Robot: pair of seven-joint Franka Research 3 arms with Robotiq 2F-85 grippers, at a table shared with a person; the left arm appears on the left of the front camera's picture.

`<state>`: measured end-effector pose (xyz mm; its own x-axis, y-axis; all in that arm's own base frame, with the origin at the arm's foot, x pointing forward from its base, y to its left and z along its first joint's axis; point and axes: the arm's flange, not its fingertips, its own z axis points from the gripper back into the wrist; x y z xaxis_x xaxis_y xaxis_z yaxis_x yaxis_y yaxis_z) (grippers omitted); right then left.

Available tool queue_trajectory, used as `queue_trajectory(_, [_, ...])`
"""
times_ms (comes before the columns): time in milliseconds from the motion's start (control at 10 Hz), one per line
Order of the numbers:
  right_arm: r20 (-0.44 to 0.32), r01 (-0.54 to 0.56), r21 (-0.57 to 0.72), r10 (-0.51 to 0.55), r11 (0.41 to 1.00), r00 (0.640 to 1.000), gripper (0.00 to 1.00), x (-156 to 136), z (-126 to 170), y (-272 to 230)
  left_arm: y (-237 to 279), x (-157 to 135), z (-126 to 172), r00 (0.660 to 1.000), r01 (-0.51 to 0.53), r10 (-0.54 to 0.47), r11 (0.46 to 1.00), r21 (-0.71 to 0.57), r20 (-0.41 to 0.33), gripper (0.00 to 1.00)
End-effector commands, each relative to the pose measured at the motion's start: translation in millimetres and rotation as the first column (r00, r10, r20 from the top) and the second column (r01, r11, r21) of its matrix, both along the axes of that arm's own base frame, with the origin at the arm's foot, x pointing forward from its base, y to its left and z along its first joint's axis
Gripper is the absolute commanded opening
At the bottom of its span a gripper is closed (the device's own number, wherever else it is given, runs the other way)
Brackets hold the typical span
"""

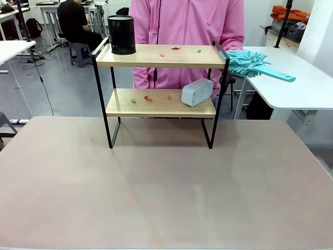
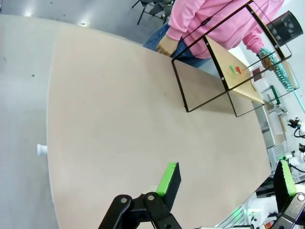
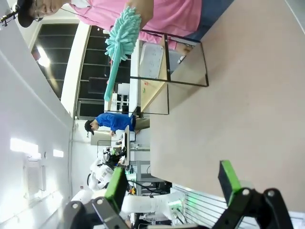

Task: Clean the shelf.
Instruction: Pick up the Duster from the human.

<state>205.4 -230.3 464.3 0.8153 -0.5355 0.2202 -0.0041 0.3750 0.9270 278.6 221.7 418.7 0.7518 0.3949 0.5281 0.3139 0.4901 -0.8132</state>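
The shelf [image 1: 151,57] stands at the table's far middle, two wooden boards in a black frame. Small red and green scraps [image 1: 176,48] lie on its top board and more scraps [image 1: 148,98] on the lower one. A black mesh cup [image 1: 121,34] stands top left, and a white box [image 1: 197,92] rests lower right. A person in pink holds a teal duster [image 1: 248,63] beside the shelf's right end. My left gripper [image 2: 228,183] is open above the bare table, well short of the shelf [image 2: 240,86]. My right gripper [image 3: 172,183] is open too, far from the shelf [image 3: 153,93] and the duster [image 3: 121,43].
The brown table [image 1: 166,187] spreads wide between me and the shelf. The person's other hand [image 2: 167,46] rests at the table's far edge near a shelf leg. White tables [image 1: 307,73] stand behind on the right, and a seated person [image 1: 75,26] is far back left.
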Motion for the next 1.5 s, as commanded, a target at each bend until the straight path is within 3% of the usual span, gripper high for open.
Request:
queue_trajectory(0, [-0.024,-0.042,0.024,0.043,0.999,0.999,1.00,10,4,7,0,0,-1,0.999,0.005,-0.005,1.000,-0.002,0.032,1.00])
queue_trajectory(100, [-0.035,-0.091,0.056,0.093,0.994,0.995,1.00,30,17,13,0,0,-1,0.999,0.005,-0.005,1.000,-0.002,0.032,1.00])
queue_trajectory(400, [-0.079,-0.183,0.106,0.192,0.977,0.978,1.00,127,75,63,0,0,-1,0.999,0.005,-0.005,1.000,-0.002,0.032,1.00])
queue_trajectory(700, [-0.196,-0.228,0.174,0.260,0.958,0.945,1.00,211,82,121,0,0,-1,0.999,0.005,-0.005,1.000,-0.002,0.032,1.00])
queue_trajectory(1000, [-0.277,-0.295,0.157,0.329,0.942,0.903,1.00,247,63,168,0,0,-1,0.999,0.005,-0.005,1.000,-0.002,0.032,1.00])
queue_trajectory(1400, [-0.289,-0.289,0.188,0.334,0.939,0.897,1.00,265,47,188,0,0,-1,0.999,0.005,-0.005,1.000,-0.002,0.032,1.00])
